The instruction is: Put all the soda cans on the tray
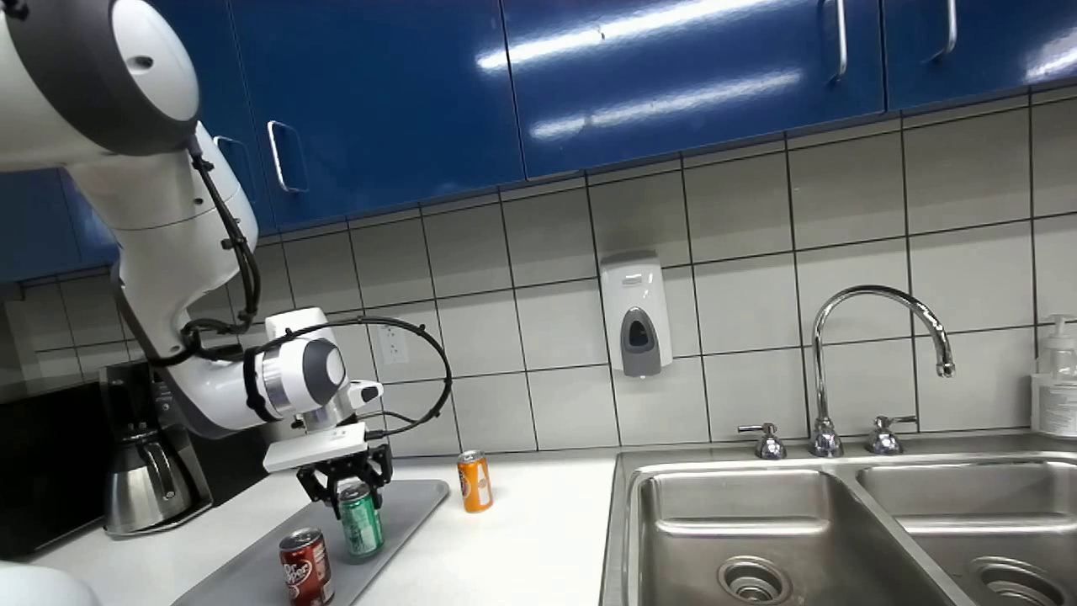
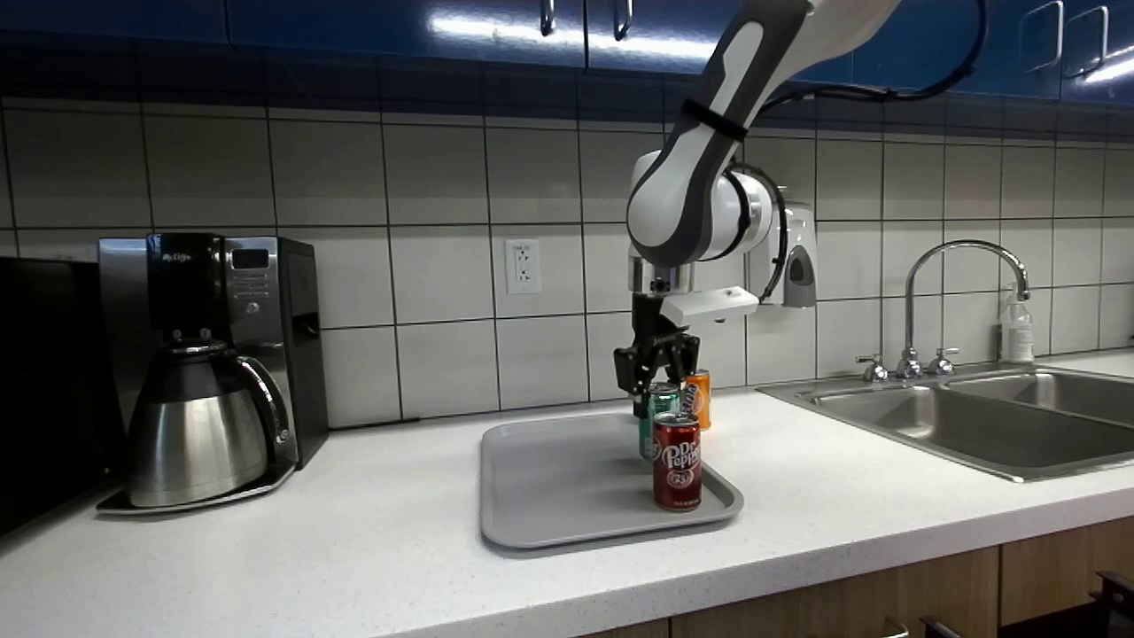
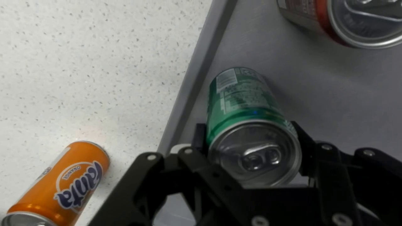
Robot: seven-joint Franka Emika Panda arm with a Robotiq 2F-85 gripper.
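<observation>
The pale grey tray (image 2: 558, 487) lies flat on the white counter. The red can (image 2: 677, 465) stands upright on it near its sink-side edge. My gripper (image 3: 251, 142) is shut on the upper part of the green can (image 3: 241, 97), one finger against each side. The green can (image 1: 362, 523) is upright over the tray; whether its base rests fully on the tray is hard to tell. In an exterior view it is partly hidden behind the red can. The orange can (image 1: 475, 484) stands upright on the counter just outside the tray, towards the sink and wall.
The dark coffee maker with steel pot (image 2: 208, 425) stands on the counter on the tray's far side from the sink. The steel double sink (image 1: 732, 505) is beyond the orange can. A tiled wall with a soap dispenser (image 1: 637, 316) rises behind; blue cabinets (image 1: 387, 101) hang above.
</observation>
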